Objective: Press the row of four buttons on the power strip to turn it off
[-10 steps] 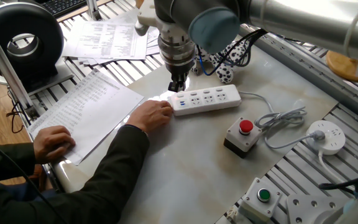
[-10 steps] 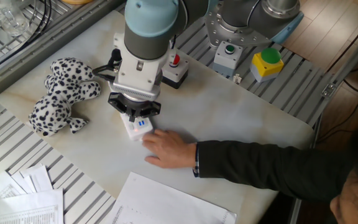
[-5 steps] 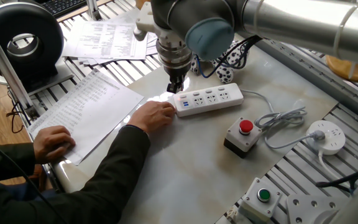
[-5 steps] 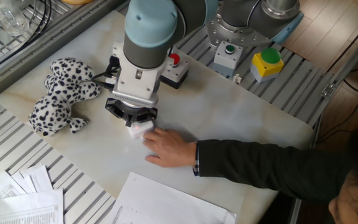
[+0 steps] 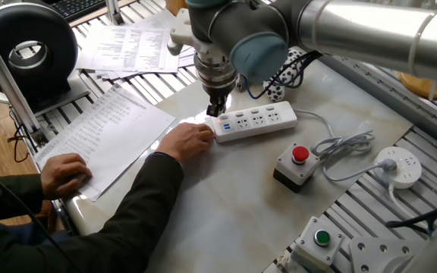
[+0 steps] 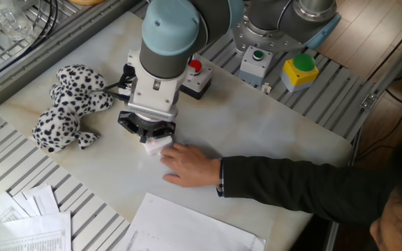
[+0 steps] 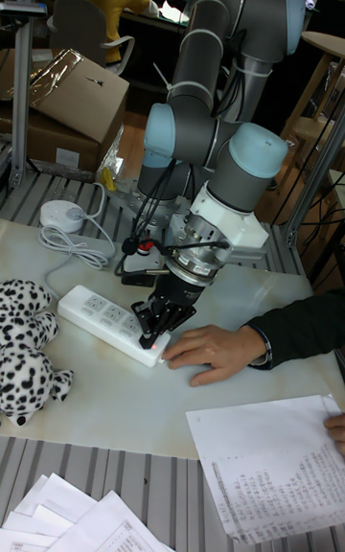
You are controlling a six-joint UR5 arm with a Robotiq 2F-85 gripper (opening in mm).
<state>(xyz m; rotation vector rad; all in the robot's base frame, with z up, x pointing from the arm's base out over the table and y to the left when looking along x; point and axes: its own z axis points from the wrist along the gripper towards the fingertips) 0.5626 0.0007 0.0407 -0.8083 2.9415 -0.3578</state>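
Note:
The white power strip (image 5: 258, 121) lies across the marble slab and also shows in the tall view (image 7: 101, 316). My gripper (image 5: 217, 111) points straight down, its shut fingertips touching the strip's end by the blue USB ports (image 5: 223, 127). In the tall view the gripper (image 7: 153, 333) has a small red glow just beside its tips. The four buttons are small but can be told apart in one fixed view. A person's hand (image 5: 189, 139) rests against that same end of the strip. The arm hides most of the strip (image 6: 158, 143) in the other fixed view.
A spotted plush toy (image 6: 64, 104) lies behind the strip. A red button box (image 5: 297, 163), a green button box (image 5: 321, 240) and a round white socket (image 5: 400, 167) with its cord sit to the right. Printed sheets (image 5: 105, 133) and the person's other hand (image 5: 64, 174) lie on the left.
My gripper has come down onto the strip's USB end and now covers the blue ports in the other fixed view. The strip slid slightly. The person's hands stayed put.

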